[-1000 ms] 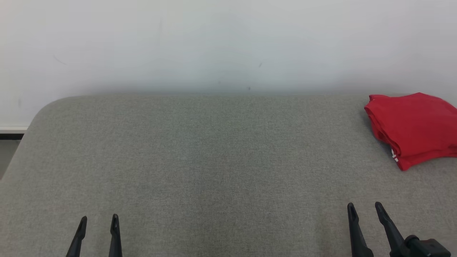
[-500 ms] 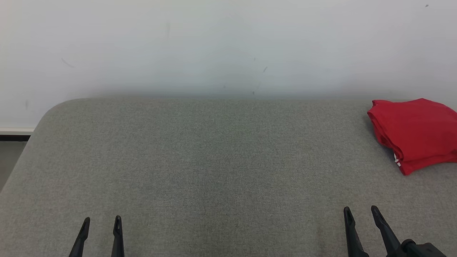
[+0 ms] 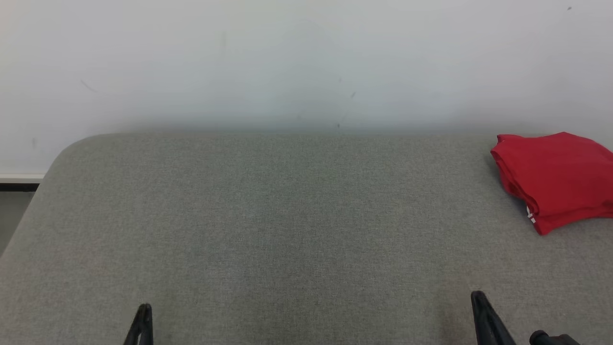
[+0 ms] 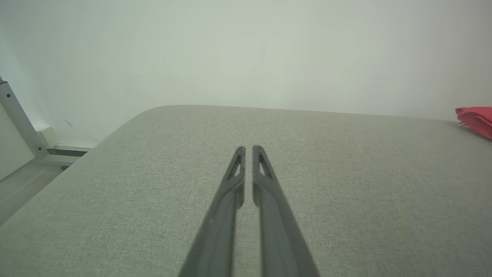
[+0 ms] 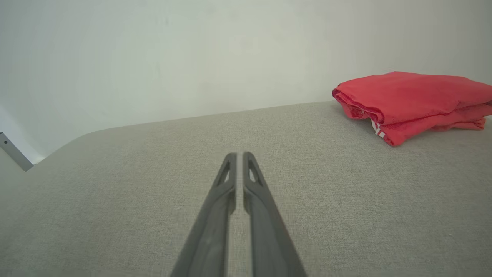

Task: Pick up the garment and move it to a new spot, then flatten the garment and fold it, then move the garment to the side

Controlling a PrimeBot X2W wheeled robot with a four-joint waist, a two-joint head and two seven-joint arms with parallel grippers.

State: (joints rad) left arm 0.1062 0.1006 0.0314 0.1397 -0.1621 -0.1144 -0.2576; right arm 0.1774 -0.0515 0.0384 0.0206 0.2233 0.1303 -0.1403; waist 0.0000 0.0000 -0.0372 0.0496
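Left claw (image 4: 246, 149) clenched, only a thin slit between the fingers, nothing in it. Right claw (image 5: 239, 154) same, empty. Both sit over the near side of the grey worktop (image 3: 287, 215). Red garment (image 3: 555, 179) lies folded at far right by the wall, well apart from both.

Pale, faintly scuffed wall (image 3: 306, 57) is running behind a grey fabric-covered table (image 3: 287, 215), its far left corner curving round. Off that corner, white baseboard (image 3: 19, 178) is meeting grey floor (image 3: 9, 211). Soft, even light is falling.
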